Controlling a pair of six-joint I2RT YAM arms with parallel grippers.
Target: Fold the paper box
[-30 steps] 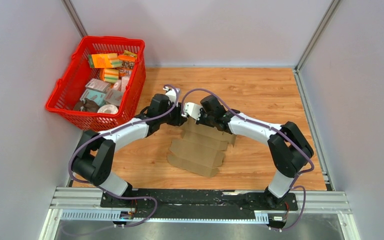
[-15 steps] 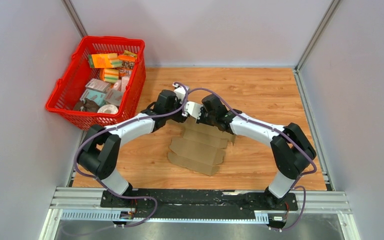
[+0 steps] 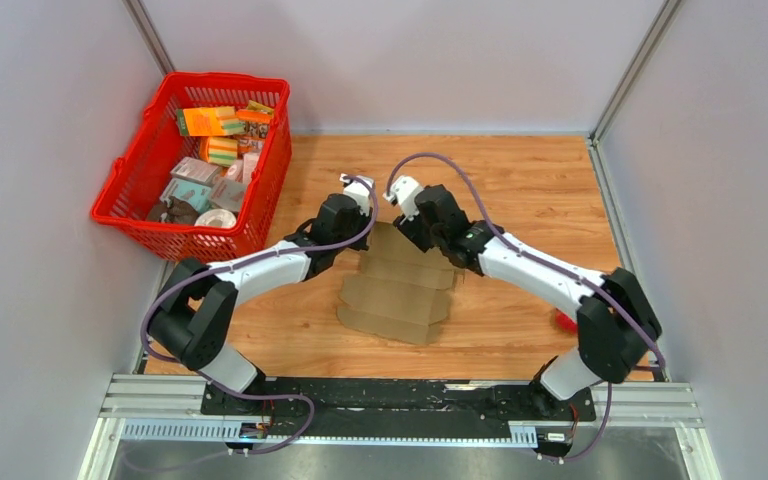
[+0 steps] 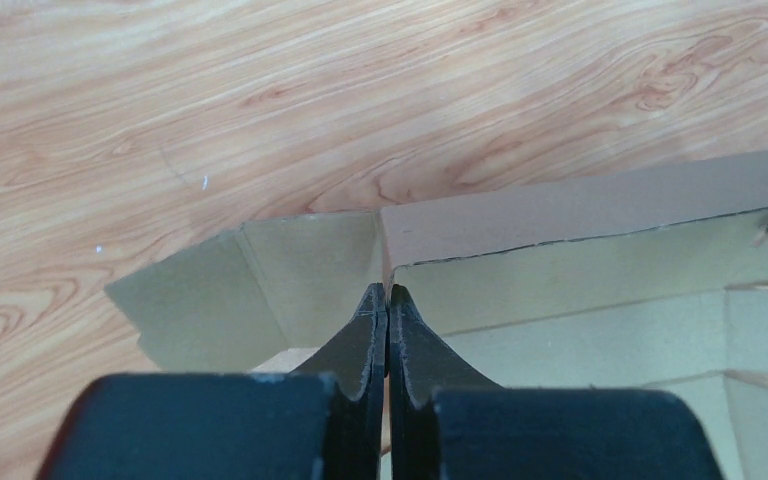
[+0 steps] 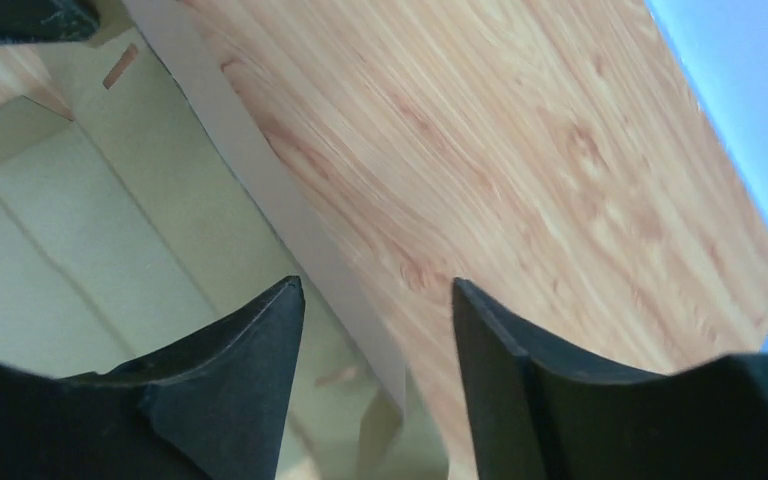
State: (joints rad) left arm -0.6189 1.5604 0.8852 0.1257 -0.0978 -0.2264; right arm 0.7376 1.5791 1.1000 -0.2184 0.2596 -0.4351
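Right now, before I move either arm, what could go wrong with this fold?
1. The right gripper is open, its jaws straddling the raised far flap of the paper box without holding it; that flap could drop flat.
2. The left gripper is shut at the slit between two flaps; I cannot tell whether it pinches cardboard, so pulling may slip off or tear the corner.
3. The two grippers sit close together over that edge and could bump.

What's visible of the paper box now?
The paper box is plain brown cardboard, a die-cut sheet with creased panels and tabbed flaps, lying mostly flat mid-table. Its far panel is raised. The left hand, shut, meets that panel at a flap slit. The right hand, open, straddles its edge.
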